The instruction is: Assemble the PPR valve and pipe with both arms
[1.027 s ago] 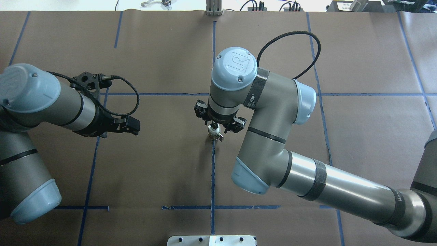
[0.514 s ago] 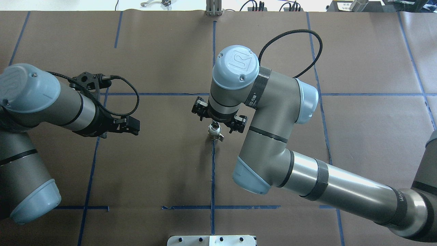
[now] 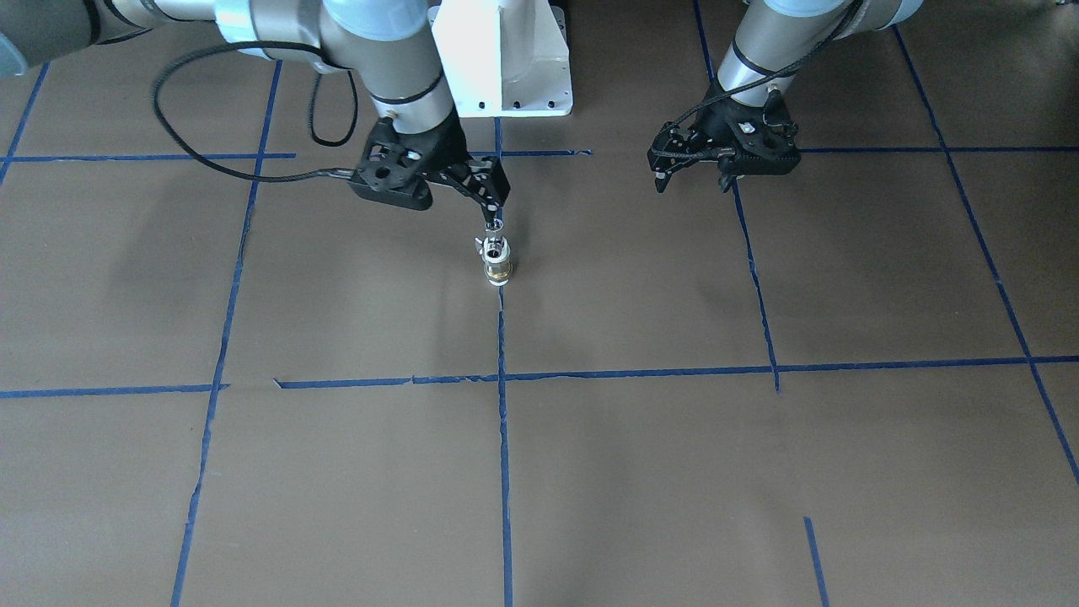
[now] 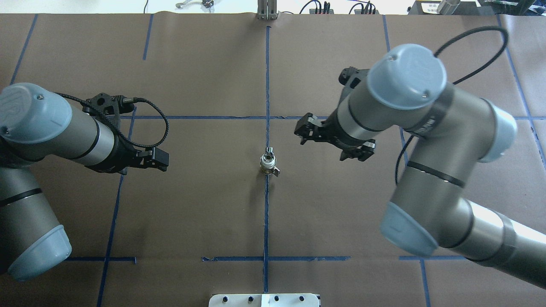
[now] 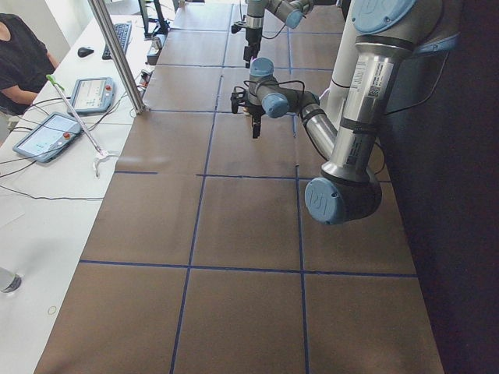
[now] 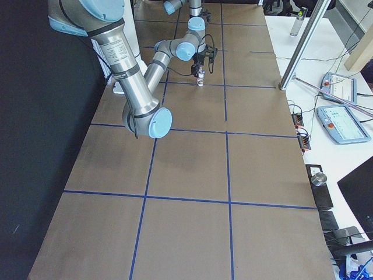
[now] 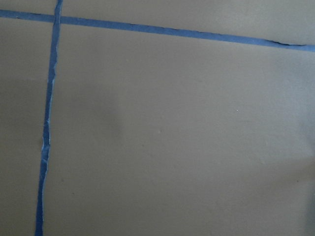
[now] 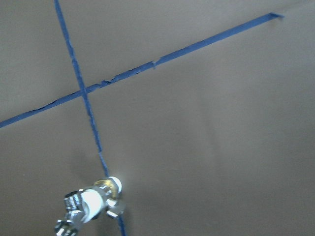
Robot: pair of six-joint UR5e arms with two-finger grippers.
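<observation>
Valve [image 4: 267, 164] upright at table [image 4: 192, 204] centre on blue tape line [image 4: 266, 213], pipe [image 3: 496, 247] in its top; overhead, right tool [image 4: 323, 146] spread, empty, at valve's 2 o'clock; left tool [image 4: 164, 162] spread, empty, at 9 o'clock.

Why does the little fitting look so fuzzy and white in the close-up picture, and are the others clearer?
Right wrist-mounted view: the PPR valve sits at the bottom edge, blurred, its white end blown out by glare. Overhead exterior view: sharp except for the motion-blurred right arm, with bright reflections on its metal tube. Left wrist-mounted view: dim and soft, only blue tape on brown paper.
</observation>
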